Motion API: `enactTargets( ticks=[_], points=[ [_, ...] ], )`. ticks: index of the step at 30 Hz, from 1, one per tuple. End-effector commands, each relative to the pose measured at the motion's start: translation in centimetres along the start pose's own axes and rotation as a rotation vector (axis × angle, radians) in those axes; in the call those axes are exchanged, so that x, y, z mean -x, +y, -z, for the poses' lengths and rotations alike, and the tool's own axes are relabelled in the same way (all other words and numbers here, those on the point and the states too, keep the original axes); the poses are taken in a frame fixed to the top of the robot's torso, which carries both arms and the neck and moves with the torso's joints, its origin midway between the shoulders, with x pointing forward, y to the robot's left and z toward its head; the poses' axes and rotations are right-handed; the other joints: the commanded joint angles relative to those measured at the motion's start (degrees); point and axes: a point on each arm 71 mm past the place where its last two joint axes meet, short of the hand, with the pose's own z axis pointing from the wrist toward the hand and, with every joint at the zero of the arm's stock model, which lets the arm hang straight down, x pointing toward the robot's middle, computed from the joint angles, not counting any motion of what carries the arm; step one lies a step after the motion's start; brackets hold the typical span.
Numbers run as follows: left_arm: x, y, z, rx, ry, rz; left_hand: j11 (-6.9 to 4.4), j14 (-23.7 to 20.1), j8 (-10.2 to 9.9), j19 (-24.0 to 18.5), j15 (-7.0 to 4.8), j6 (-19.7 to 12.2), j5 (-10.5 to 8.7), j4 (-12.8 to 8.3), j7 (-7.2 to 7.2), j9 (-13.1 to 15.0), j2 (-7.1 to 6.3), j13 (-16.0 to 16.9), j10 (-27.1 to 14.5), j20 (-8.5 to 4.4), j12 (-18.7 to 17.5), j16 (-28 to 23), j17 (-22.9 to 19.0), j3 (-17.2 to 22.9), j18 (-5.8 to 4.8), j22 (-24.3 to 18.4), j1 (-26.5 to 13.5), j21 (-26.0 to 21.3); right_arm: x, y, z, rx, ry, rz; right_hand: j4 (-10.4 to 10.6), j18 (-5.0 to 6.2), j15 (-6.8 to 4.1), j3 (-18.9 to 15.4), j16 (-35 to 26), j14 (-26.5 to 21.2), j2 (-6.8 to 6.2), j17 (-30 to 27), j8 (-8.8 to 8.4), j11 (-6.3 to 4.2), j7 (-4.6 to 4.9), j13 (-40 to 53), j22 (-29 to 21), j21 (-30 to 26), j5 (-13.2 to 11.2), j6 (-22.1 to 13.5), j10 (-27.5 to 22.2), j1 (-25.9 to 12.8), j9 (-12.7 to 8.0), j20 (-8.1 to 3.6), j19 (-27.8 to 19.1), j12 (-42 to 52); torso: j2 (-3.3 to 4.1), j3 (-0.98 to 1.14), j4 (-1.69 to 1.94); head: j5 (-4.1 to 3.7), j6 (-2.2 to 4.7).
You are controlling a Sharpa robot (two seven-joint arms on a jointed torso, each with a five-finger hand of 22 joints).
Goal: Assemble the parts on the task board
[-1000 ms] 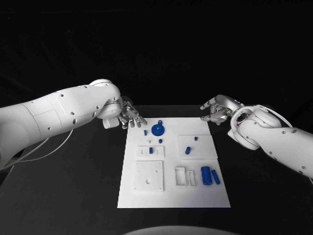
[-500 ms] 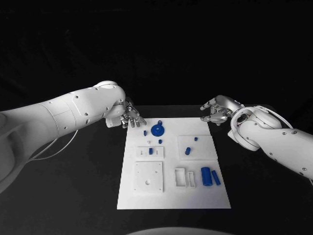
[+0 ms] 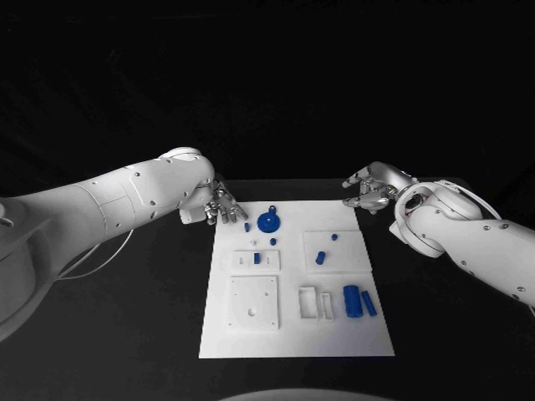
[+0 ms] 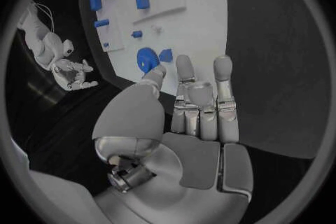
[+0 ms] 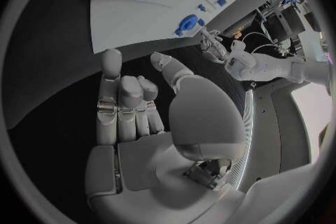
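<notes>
Head view: blue parts [image 3: 269, 222] lie loose on the task board [image 3: 340, 334]; left hand [image 3: 224, 206] and right hand [image 3: 370, 190] hover with fingers spread, holding nothing; assembly looks barely begun.

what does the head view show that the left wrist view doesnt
Head view alone: the task board whole, down to its near edge, with the two long blue parts lying side by side on it, and both arms reaching in. Left wrist view alone: the left hand from behind, its palm bare and its fingers apart, holding nothing. Both: the round blue part by the board's far edge, and the right hand off the board's far corner.
</notes>
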Motion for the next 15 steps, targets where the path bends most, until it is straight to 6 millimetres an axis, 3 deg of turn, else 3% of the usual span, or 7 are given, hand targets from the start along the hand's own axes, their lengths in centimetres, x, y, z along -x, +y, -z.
enactTargets(
  ticks=[1,9,12,15],
  points=[
    [-0.26,-0.46,-0.05,-0.042,0.025,0.021,0.47,-0.37,-0.09,0.05,0.14,-0.46,-0.15,0.01,0.05,0.62,-0.28,0.70,2.26,0.20,-0.21,0.38,-0.09,-0.30,-0.43,1.00,-0.13,0.24,-0.02,0.16,-0.02,0.007,-0.001,0.009,0.20,0.46,-0.19,0.20,-0.40,-0.01,-0.17,-0.07,-0.09,-0.29,0.15,-0.08,-0.08,-0.17,0.07,0.32,-0.25,-0.60,-0.04,-0.27,1.89,-0.26,-0.01,-0.01,0.05,-0.05,-0.11],
    [-0.46,-0.51,-0.17,-0.051,0.046,0.039,0.53,-0.35,-0.15,0.01,0.17,-0.44,-0.50,0.26,0.03,0.64,-0.19,0.89,2.30,0.23,-0.35,0.54,0.04,-0.33,-0.44,1.02,-0.43,0.28,-0.02,0.19,-0.04,0.007,0.000,0.009,0.20,0.46,-0.19,0.20,-0.40,-0.01,-0.17,-0.07,-0.09,-0.29,0.15,-0.08,-0.08,-0.17,0.07,0.32,-0.25,-0.60,-0.04,-0.27,1.89,-0.26,0.04,-0.04,-0.01,-0.20,-0.18],
    [-0.53,-0.56,-0.19,-0.054,0.051,0.046,0.56,-0.40,-0.14,-0.03,0.20,-0.37,-2.77,1.03,0.10,0.57,-0.41,0.99,2.31,0.25,-0.44,0.54,-0.07,-0.21,-0.42,1.02,-0.80,0.32,-0.01,0.17,-0.04,0.007,0.000,0.010,0.20,0.46,-0.19,0.20,-0.40,-0.01,-0.17,-0.07,-0.09,-0.29,0.15,-0.08,-0.08,-0.17,0.07,0.32,-0.25,-0.60,-0.04,-0.27,1.89,-0.26,0.03,-0.02,0.04,-0.27,-0.24],
    [-0.60,-0.64,-0.21,-0.055,0.059,0.046,0.59,-0.42,-0.14,-0.04,0.23,-0.31,-3.67,1.98,0.12,0.60,-0.98,1.11,2.32,0.29,-0.54,0.52,-0.25,0.27,-0.37,0.99,-0.75,0.33,-0.02,0.19,-0.04,0.007,0.000,0.010,0.20,0.46,-0.19,0.20,-0.40,-0.01,-0.17,-0.07,-0.09,-0.29,0.15,-0.08,-0.08,-0.17,0.07,0.32,-0.25,-0.60,-0.04,-0.27,1.89,-0.26,0.01,0.02,0.06,-0.28,-0.19]
  ],
)
